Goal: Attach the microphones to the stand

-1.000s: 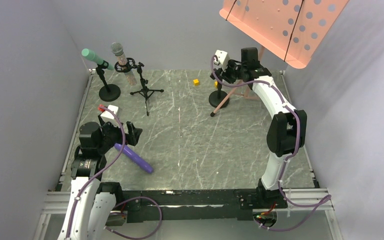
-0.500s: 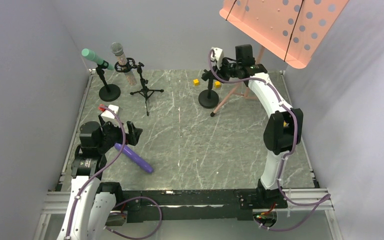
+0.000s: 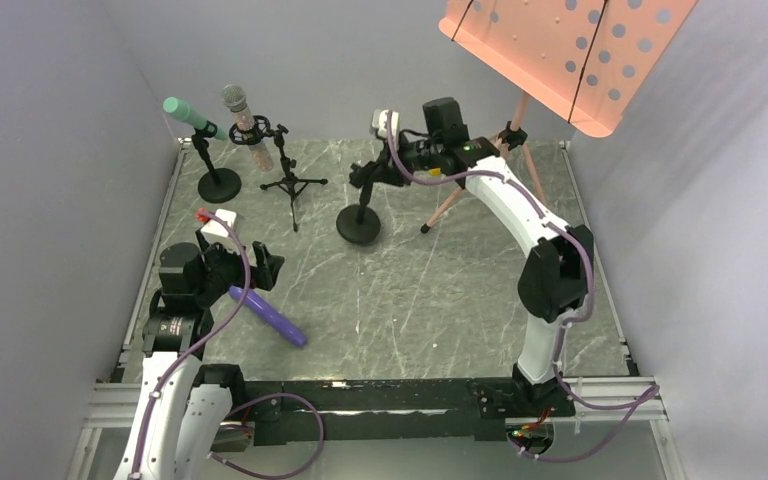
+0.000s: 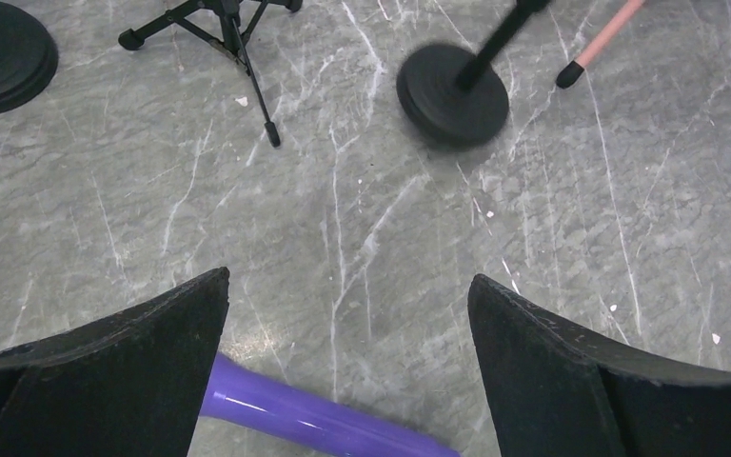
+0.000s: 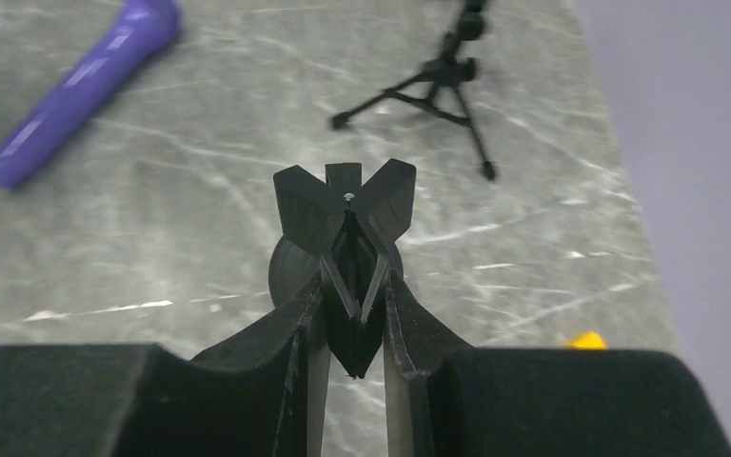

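Tabletop first: the grey-green marble-look slab, with a peach perforated sheet-music stand looming over the far right corner; nothing new there. The news is the right arm; a second ago it was back by that music stand's legs, and now it has hauled the empty black round-base mic stand over toward the middle of the table; the right gripper is pinched tight on the clip at the stand's top. The base looks smeared in the left wrist view, so it's probably still moving; can't say if it's dragging or lifted.

The left gripper hasn't budged; its fingers are spread wide, hovering over the glossy purple stick microphone, which lies flat on the table by the left arm, not gripped. My read: the stand is being brought to the mic, so pickup and clip-in come next.

The teal-green microphone already sits in a disc-foot stand at far left; the glittery pinkish microphone with the silver mesh head is in the black tripod stand just beside it; so two of three look done. A tiny yellow cube sits off to one side.
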### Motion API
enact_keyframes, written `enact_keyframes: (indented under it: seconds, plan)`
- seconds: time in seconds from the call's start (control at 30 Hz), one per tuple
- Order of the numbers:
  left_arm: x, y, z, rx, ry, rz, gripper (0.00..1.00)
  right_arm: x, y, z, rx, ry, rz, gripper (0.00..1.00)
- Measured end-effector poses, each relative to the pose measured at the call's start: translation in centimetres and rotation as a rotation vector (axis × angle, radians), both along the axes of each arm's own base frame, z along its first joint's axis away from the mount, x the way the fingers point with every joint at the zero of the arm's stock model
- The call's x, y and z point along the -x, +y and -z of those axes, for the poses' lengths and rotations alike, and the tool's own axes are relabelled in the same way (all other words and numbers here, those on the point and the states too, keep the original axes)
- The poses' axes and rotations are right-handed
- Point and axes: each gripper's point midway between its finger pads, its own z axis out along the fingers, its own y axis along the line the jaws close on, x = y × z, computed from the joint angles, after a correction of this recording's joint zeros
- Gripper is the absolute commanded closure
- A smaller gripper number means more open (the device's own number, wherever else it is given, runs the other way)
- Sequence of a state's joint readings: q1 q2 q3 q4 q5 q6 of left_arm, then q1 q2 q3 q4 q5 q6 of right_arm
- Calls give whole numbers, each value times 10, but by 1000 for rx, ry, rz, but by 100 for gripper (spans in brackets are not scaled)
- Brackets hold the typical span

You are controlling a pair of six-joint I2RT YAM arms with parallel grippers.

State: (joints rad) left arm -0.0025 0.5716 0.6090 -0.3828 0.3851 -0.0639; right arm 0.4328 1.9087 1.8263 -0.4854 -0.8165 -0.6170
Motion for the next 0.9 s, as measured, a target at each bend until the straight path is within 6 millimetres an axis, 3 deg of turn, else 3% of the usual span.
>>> enact_keyframes:
  seconds: [0.13,0.3,0.63,0.73,0.9]
  plan:
    - [0,1,-4,8,-15,-14,1,55,9,7,9,51,-83,100]
    - [-4,7,-10,40,-26,-45,1,113,4,14,31,92,-160,99]
    - [-7,-2,-6,149,21,-39,1,168,-2,45,64,127,-248,82]
    - [-3,-13,2,231,61,-17,1,178,-6,44,62,103,-260,68]
    - [9,-26,34,392,179,-27,1,192,-15,44,59,77,-281,34]
